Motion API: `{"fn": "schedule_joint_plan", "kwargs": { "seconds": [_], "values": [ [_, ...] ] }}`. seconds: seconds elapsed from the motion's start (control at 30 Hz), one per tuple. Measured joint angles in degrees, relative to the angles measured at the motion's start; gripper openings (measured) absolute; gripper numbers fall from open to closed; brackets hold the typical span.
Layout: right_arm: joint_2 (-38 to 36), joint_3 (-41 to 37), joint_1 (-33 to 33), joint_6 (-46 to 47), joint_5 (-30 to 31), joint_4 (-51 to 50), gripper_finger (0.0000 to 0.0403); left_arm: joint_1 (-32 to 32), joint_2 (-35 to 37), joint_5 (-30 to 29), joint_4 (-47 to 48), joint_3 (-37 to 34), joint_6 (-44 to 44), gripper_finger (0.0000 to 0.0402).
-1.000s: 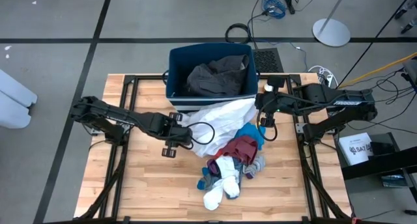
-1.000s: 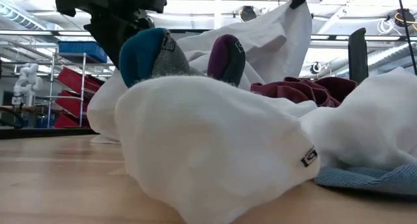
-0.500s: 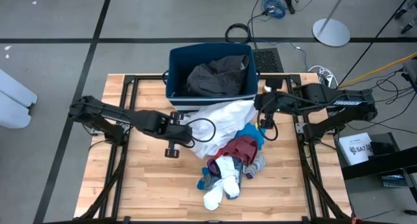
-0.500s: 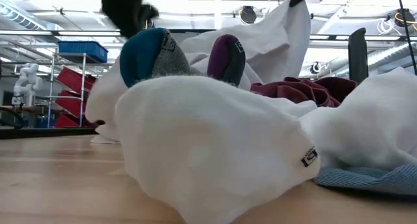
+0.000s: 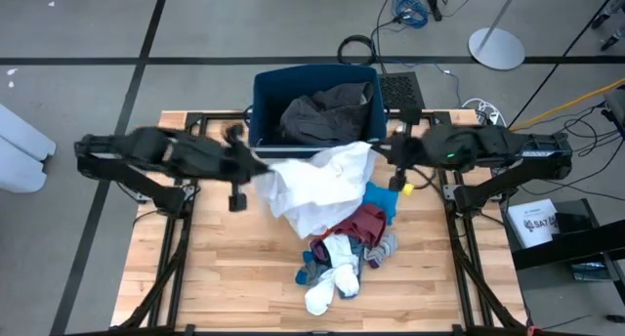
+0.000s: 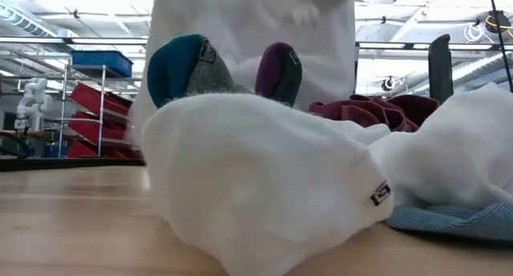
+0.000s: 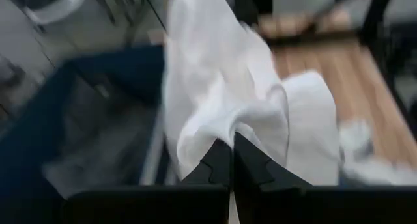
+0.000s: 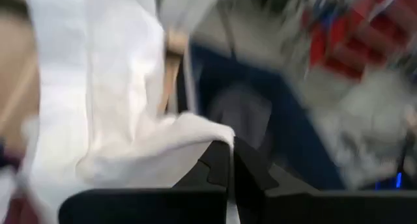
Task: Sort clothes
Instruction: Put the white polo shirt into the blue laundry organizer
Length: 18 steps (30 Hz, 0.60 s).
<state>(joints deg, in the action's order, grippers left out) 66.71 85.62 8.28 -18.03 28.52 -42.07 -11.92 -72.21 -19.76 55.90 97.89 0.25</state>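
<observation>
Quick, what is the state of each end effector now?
Left end effector: closed, holding the white garment.
Right end effector: closed, holding the same white garment.

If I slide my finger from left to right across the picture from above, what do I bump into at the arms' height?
Left gripper, pinching the big white cloth garment → right gripper, pinching its other end.

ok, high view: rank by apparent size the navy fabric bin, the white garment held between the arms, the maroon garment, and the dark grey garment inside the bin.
1. Navy fabric bin
2. White garment, close to the bin, and lifted nearer the camera, so unsure
3. Dark grey garment
4. Maroon garment, partly covered
</observation>
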Motion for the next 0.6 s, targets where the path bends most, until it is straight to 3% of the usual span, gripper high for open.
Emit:
{"fn": "schedule_joint_plan", "kwargs": {
  "seconds": [0.2,0.6],
  "values": [
    [-1.37,0.01,1.5,-12.02,-0.25,24.44,0.0,0.0,2.13,-5.15,-10.19,6.1,4.68,0.0001],
    [-0.89,0.02,1.05,-27.13,-8.79,57.29,0.0,0.51,3.28,-13.84,-31.6,13.08,28.81,0.0]
  ]
}}
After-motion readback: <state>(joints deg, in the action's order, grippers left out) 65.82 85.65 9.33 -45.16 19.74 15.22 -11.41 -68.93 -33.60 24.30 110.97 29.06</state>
